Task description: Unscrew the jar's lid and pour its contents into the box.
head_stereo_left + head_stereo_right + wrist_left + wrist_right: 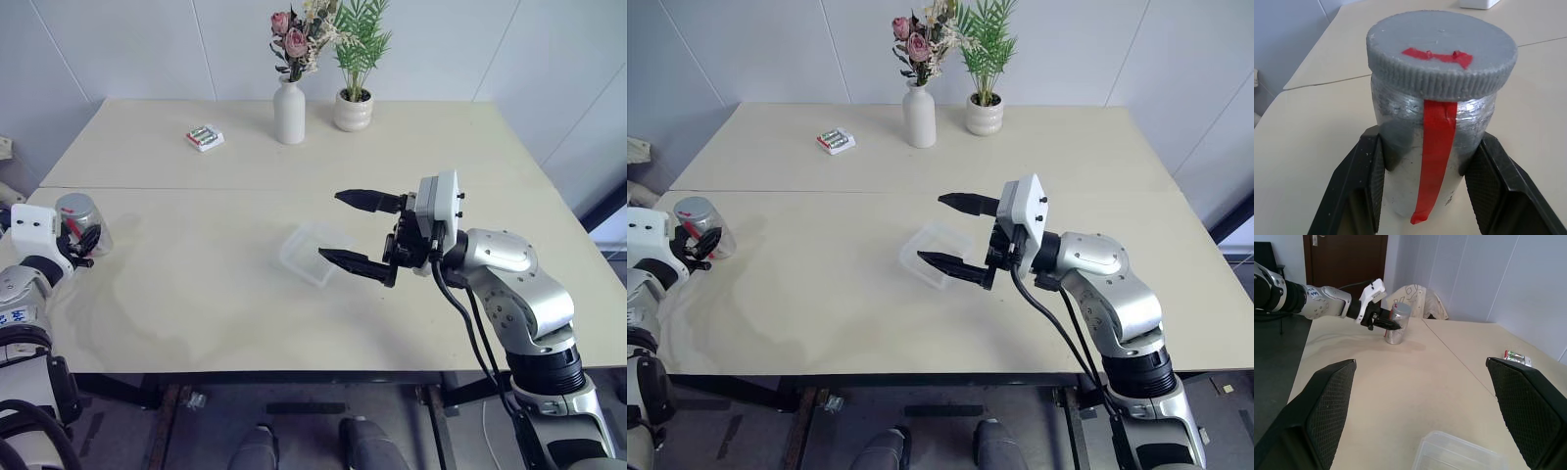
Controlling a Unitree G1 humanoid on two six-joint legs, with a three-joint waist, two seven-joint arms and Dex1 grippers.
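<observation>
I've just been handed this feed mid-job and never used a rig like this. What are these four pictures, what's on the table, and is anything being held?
It is a two-armed humanoid robot; each arm ends in a two-fingered black end effector. Two pictures come from the head camera, looking down over the table. The other two come from cameras on each wrist, looking along that arm's fingers.

The left end effector is shut on the jar, which stands at the table's left edge with its lid still on. The right end effector is open and empty, held above the clear box near the middle.

At the far side stand a white vase with flowers, a small potted plant and a small white pack.
</observation>
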